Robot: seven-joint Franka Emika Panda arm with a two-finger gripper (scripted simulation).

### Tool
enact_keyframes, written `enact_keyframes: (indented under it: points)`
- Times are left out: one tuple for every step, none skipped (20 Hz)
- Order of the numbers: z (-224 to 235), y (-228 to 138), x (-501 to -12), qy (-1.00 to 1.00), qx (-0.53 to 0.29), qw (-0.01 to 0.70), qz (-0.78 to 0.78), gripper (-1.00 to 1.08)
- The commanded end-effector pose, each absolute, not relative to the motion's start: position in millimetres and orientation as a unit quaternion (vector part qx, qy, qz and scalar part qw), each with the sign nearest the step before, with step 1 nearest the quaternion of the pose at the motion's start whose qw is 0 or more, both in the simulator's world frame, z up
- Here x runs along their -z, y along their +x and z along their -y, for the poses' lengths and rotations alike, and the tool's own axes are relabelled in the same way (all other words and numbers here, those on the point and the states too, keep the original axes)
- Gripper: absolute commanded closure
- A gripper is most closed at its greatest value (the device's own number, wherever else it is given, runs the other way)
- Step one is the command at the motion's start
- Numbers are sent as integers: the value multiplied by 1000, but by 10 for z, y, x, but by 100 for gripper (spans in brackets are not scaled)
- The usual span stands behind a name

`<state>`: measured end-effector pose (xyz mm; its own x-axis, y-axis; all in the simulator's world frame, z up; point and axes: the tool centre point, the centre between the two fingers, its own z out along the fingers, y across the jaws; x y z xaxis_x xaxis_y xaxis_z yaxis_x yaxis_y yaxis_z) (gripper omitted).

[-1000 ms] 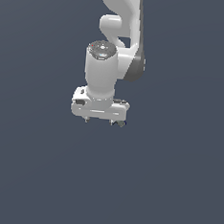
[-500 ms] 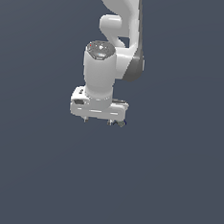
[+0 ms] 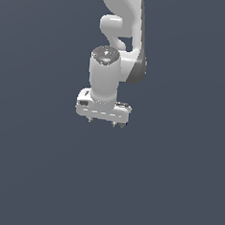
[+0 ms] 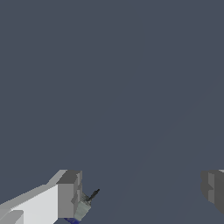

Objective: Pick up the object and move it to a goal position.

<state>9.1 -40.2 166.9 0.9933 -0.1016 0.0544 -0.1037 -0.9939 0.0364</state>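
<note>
Filling both views is one plain dark grey-blue ground (image 3: 175, 187), with no edge or marking seen on it. One white arm (image 3: 123, 19) is seen in the ext. view, entering from the top and ending in one rounded wrist housing (image 3: 106, 75) with a grey cap. Below that, one white hand block carries one gripper (image 3: 105, 122), whose 2 short fingertips just poke out under the block, one toward the ext. view's left and one toward its right, well apart. In the wrist view the gripper (image 4: 140, 194) is seen with 2 grey fingers (image 4: 69, 194) at opposite sides of the frame, a wide bare gap between them, so the claw is released, nothing clamped. Beside the inner face of one finger, 1 small greenish-grey object (image 4: 83, 209) with a thin dark tip is seen, partly cut off by the frame edge; whether it touches the finger can't be told, and its shape is too small to make out. A bit of dark blue shows just under it. The object is just made out in the ext. view, as a small bit right of the right fingertip.
</note>
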Motion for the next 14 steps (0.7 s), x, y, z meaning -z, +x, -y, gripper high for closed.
enact_keyframes:
  points:
    - [344, 51, -1607, 997, -25, 17, 70, -92]
    - [319, 33, -1579, 997, -25, 16, 78, -92]
    - [292, 13, -1549, 996, -24, 15, 87, -92]
    - [263, -9, -1518, 995, -24, 14, 97, -92]
    - [233, -33, -1485, 994, -23, 13, 107, -92]
    - [202, -58, -1450, 993, -22, 11, 118, -92]
    - [170, -86, -1414, 991, -21, 10, 129, -92]
    - [137, -114, -1377, 990, -21, 9, 141, -92]
    - [105, -143, -1341, 988, -20, 8, 153, -92]
    - [74, -173, -1305, 986, -19, 7, 165, -92]
    - [43, -202, -1270, 984, -18, 6, 176, -92]
    - [13, -233, -1235, 982, -17, 5, 188, -92]
    - [-17, -264, -1200, 980, -16, 4, 200, -92]
    - [-46, -295, -1165, 977, -15, 3, 211, -92]
